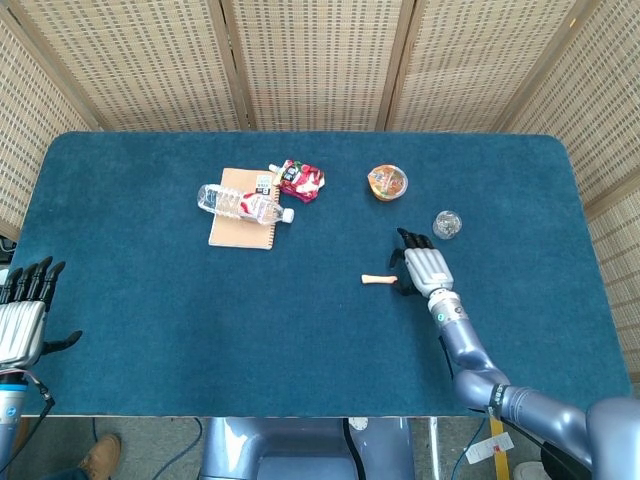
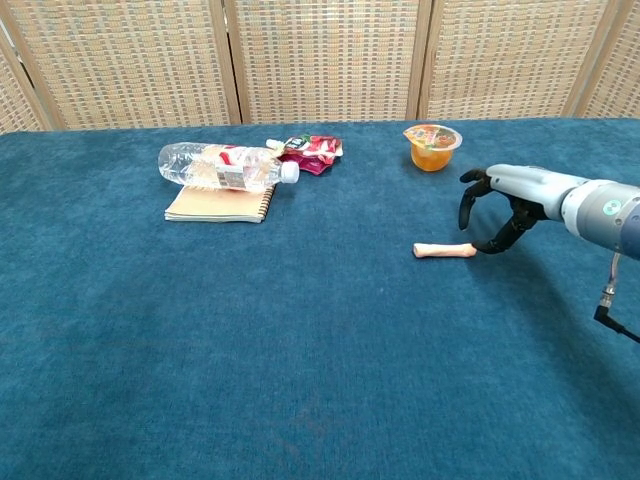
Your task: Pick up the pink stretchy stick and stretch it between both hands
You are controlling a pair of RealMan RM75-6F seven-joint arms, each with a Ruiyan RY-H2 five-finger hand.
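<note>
The pink stretchy stick (image 1: 379,279) lies flat on the blue worktop (image 1: 150,310), near its middle. My right robot hand (image 2: 497,207) hangs just above the stick's right end, fingers apart and curved downward, holding nothing. My left robot hand (image 1: 22,318) sits at the worktop's near left edge, fingers spread, empty.

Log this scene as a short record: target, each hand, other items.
target: pink stick lying flat on the blue table, not lifted
right hand: open, fingers curved over the stick's right end, no grip visible
left hand: open, at the table's near left edge, far from the stick
other items: bottle lying on a notebook, red packet, orange cup, clear jar
</note>
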